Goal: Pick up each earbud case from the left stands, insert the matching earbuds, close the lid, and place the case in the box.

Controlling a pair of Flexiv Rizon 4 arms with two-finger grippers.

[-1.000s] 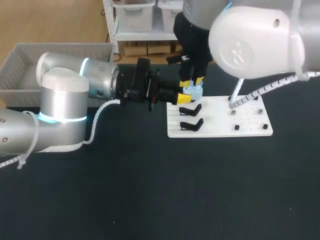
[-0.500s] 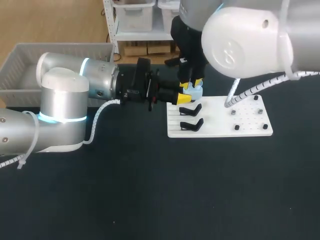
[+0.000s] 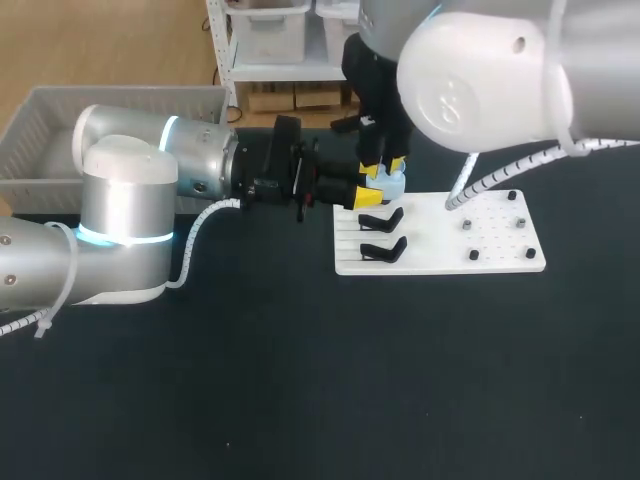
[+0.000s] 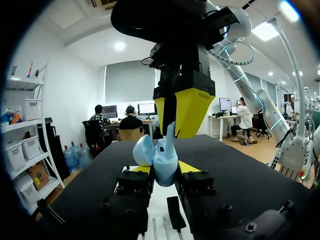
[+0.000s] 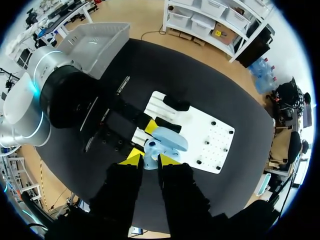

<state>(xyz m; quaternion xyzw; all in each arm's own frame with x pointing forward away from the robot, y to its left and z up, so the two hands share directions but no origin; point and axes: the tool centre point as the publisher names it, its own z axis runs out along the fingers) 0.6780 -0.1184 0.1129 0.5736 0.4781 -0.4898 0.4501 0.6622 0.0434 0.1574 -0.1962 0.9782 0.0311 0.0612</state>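
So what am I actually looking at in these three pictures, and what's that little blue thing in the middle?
These are two robot arms at a black table. One picture looks down from above and behind them; the two round ones come from cameras on each arm's wrist. The left gripper is shut on the blue thing, an earbud case with its lid open. The right gripper hangs just above it, pinching a small pale earbud over the case. Beside them lies a white board with two black stands. A grey box stands at the far left.
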